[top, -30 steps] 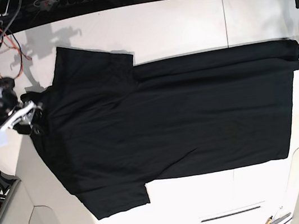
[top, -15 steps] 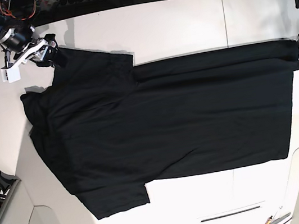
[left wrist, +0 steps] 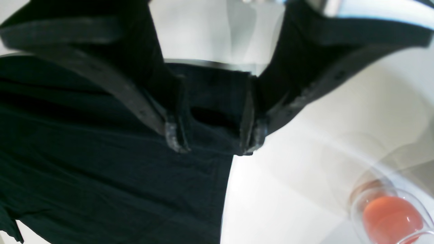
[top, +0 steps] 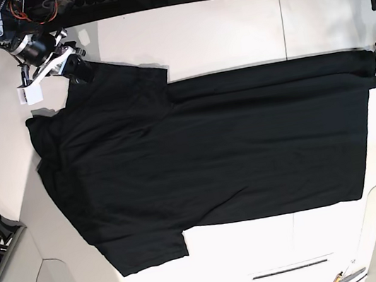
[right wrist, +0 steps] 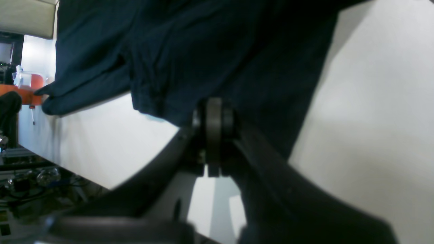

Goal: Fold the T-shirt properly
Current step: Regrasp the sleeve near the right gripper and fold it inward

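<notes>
Base view: right pincer (top: 75, 67) clenched on nothing above T-shirt (top: 205, 160) sleeve, left pincer (left wrist: 213, 135) part open above its hem

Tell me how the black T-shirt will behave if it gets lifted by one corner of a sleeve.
The T-shirt is probably floppy: it lies flat with soft creases, and its hem is folded near the left tool. It would likely drape and drag rather than keep shape. It looks thin, so probably light.

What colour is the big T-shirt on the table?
Plain black T-shirt, clearest in the base view.
</notes>
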